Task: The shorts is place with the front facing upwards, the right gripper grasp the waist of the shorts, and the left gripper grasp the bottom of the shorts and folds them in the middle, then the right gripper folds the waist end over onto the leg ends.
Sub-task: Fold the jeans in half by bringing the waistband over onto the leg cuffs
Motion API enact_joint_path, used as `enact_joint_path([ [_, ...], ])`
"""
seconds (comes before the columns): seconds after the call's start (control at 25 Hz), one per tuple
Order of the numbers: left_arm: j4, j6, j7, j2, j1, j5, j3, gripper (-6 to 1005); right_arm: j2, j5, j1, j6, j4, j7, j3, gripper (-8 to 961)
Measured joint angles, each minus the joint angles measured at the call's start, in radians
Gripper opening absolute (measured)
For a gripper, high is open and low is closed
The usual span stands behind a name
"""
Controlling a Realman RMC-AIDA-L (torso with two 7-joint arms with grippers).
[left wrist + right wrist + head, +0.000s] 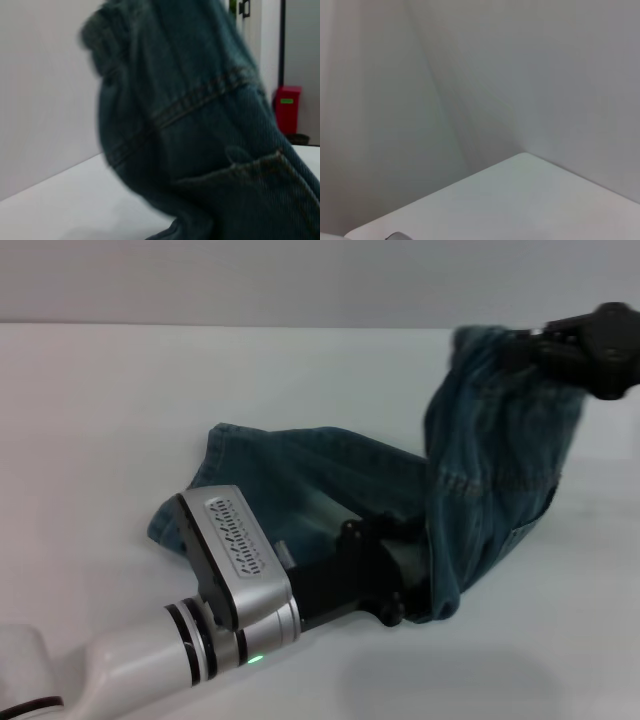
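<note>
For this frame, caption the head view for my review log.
Right tool lifts the denim shorts by one end while the left tool sits part open at their middle.

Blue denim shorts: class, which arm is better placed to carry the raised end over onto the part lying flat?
Right. Its pincer holds the blue denim shorts aloft at one end; the left pincer sits low at the cloth on the white table.

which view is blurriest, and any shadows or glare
Left wrist view: the blue denim shorts fill the frame, soft and smeared, stitching barely readable. Head view: the right end effector and the lifted waist are blurred; a faint shadow lies on the white table near the left end effector. Right wrist view: white table corner against grey walls, no glare.
</note>
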Motion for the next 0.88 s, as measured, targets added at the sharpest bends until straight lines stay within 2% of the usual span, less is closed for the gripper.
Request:
enact_joint_path([
  [0.36,-0.038,-0.036,0.002,0.000,0.001,0.043,-0.027,616,0.008,0.001,0.094,0.118,0.134,-0.055,-0.120,15],
  [0.56,-0.053,-0.045,0.002,0.000,0.005,0.053,-0.037,616,0.015,0.004,0.128,0.162,0.150,-0.059,-0.168,16],
  [0.88,-0.101,-0.050,0.026,0.000,0.013,0.055,-0.041,616,0.028,0.005,0.155,0.177,0.165,-0.060,-0.191,17],
])
